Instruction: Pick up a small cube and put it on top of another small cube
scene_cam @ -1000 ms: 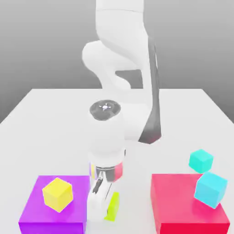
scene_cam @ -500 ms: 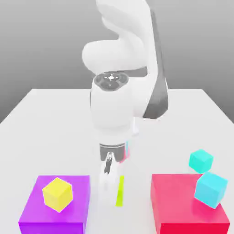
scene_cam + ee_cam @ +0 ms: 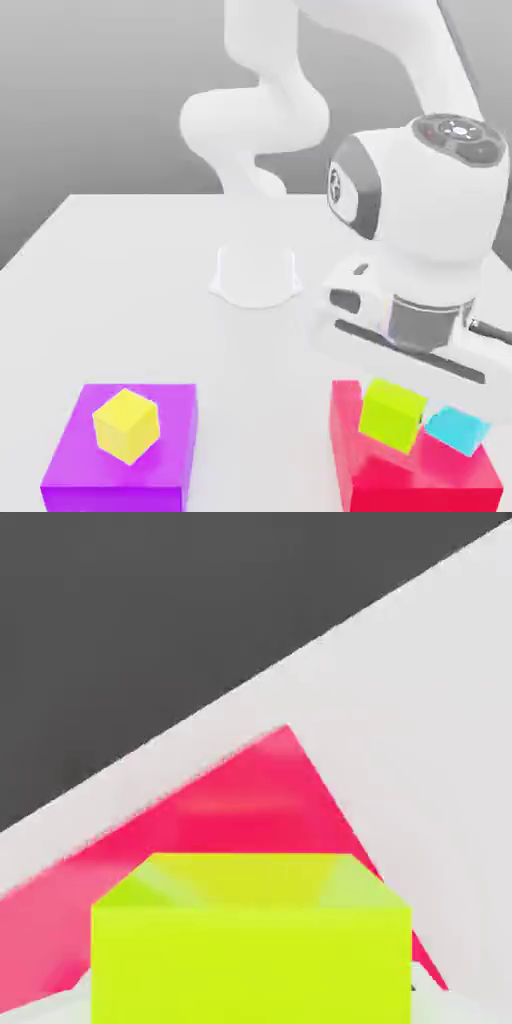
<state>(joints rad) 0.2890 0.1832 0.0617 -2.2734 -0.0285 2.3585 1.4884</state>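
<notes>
The small cube (image 3: 392, 412), plain lime yellow-green, hangs just under my hand over the big red block (image 3: 400, 478) at the exterior view's right. My gripper (image 3: 395, 392) is shut on the small cube from above. A small cyan cube (image 3: 458, 428) rests on the red block, right beside the lime one on the exterior view's right. In the hand view the small cube (image 3: 250, 942) sits close in front, with the red block (image 3: 260, 802) beneath it.
A pure-yellow cube (image 3: 126, 424) sits on a large purple block (image 3: 118, 478) at the exterior view's left. The arm's round white base (image 3: 256, 275) stands mid-table. The white table (image 3: 120, 300) stretches between the two blocks.
The arm has swung from between the two big blocks to the exterior view's right, lifting the lime cube off the table and over the red block. The hand now covers a second cyan cube.
</notes>
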